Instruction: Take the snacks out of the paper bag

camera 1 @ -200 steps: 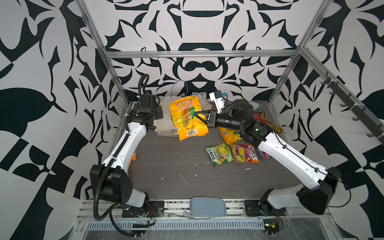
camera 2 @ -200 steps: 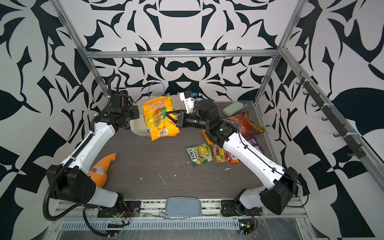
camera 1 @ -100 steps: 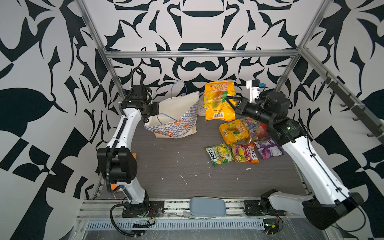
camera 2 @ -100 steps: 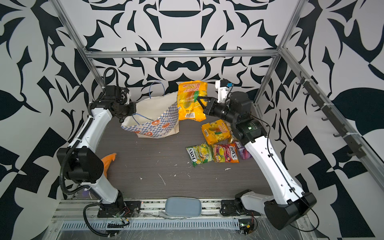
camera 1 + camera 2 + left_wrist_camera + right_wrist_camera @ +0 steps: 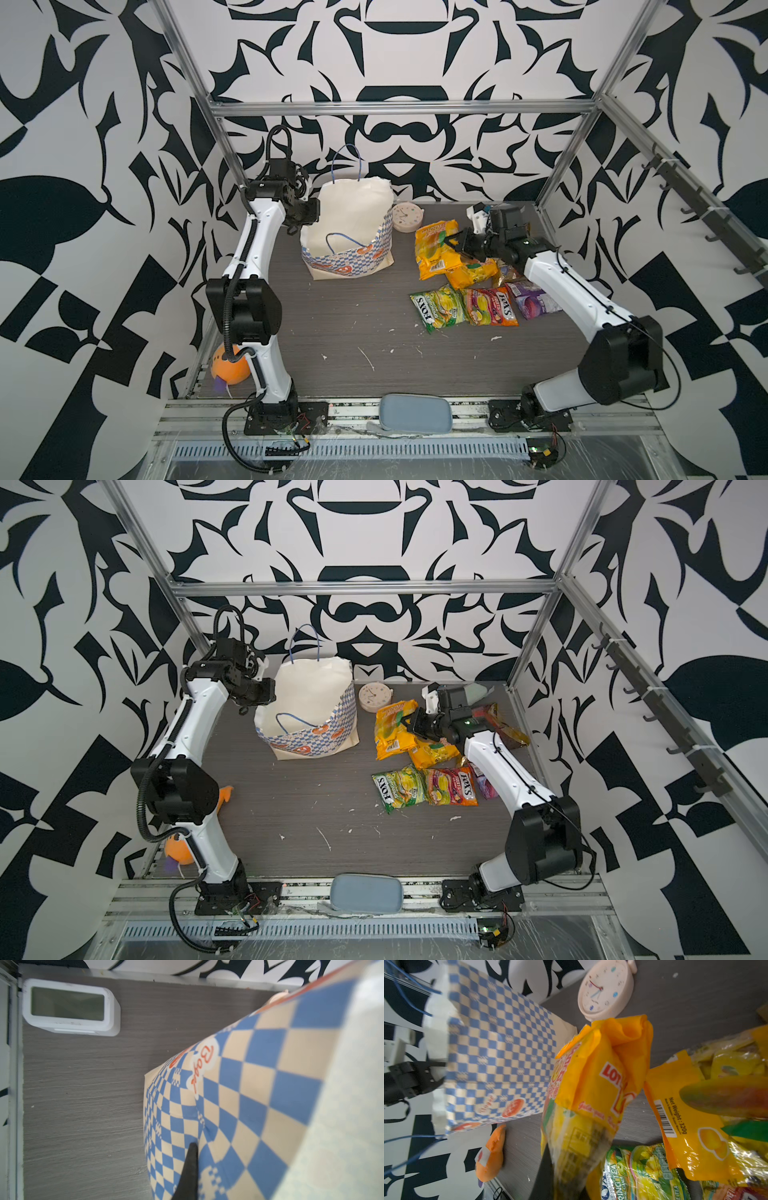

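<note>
With the paper bag [image 5: 353, 216] pinched by the left hand [image 5: 308, 218], the yellow-orange packet [image 5: 432, 254] clamped in the right hand [image 5: 449, 241] is due for release.

A grey wood-grain table [image 5: 353, 332] is flecked with white specks [image 5: 368, 359]. A bag [image 5: 349, 224] is stood at the back, with a clock [image 5: 407, 216] just beside it. On the right, a yellow packet [image 5: 473, 275], green packet [image 5: 438, 307], pink packet [image 5: 490, 306] and purple packet [image 5: 536, 300] are laid close together. A fish [image 5: 230, 369] is seen at the front-left edge.
</note>
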Robot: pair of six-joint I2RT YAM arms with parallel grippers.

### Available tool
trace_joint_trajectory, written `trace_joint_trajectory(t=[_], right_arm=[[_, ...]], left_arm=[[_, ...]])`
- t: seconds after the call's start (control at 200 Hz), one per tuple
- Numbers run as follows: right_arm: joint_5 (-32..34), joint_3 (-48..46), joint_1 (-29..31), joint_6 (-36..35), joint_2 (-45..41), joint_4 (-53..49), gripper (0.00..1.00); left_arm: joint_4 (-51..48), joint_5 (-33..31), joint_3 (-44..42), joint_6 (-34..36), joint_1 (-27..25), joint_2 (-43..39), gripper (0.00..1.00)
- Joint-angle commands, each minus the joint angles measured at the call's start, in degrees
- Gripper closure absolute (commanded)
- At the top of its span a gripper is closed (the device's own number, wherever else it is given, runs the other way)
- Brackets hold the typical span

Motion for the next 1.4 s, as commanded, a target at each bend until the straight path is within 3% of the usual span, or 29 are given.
trace_joint_trajectory(t=[0.0, 0.17, 0.48, 0.835, 0.89, 0.935, 1.05, 1.185, 1.385, 1.395], right_arm=[[-0.42, 0.6, 1.27, -3.27, -1.08, 9.98, 1.0], [6.39, -0.4, 3.94, -4.03, 3.15, 13.98, 1.0], [8.86, 2.13, 6.83, -2.16, 13.13, 20.21, 1.0], [12.74, 0.62, 7.25, 0.63, 16.69, 24.03, 1.0], [13.39, 0.42, 7.25, 0.71, 16.58, 23.75, 1.0], [13.98, -0.04, 7.25, 0.68, 16.21, 23.72, 1.0], [15.08, -0.88, 7.3, 0.44, 14.78, 23.3, 1.0], [17.13, 0.89, 8.23, -1.77, 14.59, 18.77, 0.76], [20.59, 2.17, 9.45, -3.42, 14.64, 15.42, 0.67], [20.81, 2.24, 9.5, -3.46, 14.71, 15.18, 0.67]], left_arm=[[-7.06, 2.61, 1.37, 1.6, -0.4, 0.87, 1.0], [-5.76, 3.59, 2.21, 5.15, -1.06, 2.06, 1.0], [-9.22, 5.03, 11.01, 12.69, -1.6, 7.43, 1.0], [-7.58, 4.6, 11.19, 16.61, -1.88, 8.19, 1.0], [-6.1, 3.59, 10.74, 16.38, -1.94, 7.62, 0.88], [-5.29, 3.47, 10.5, 16.33, -1.93, 7.17, 0.72], [-3.79, 2.33, 10.45, 16.36, -2.1, 6.04, 0.54], [-1.14, -0.77, 10.22, 15.4, -2.9, 4.18, 0.37], [3.3, -3.92, 9.37, 13.76, -3.25, 0.7, 0.16], [3.48, -4.21, 9.34, 13.6, -3.25, 0.52, 0.11]])
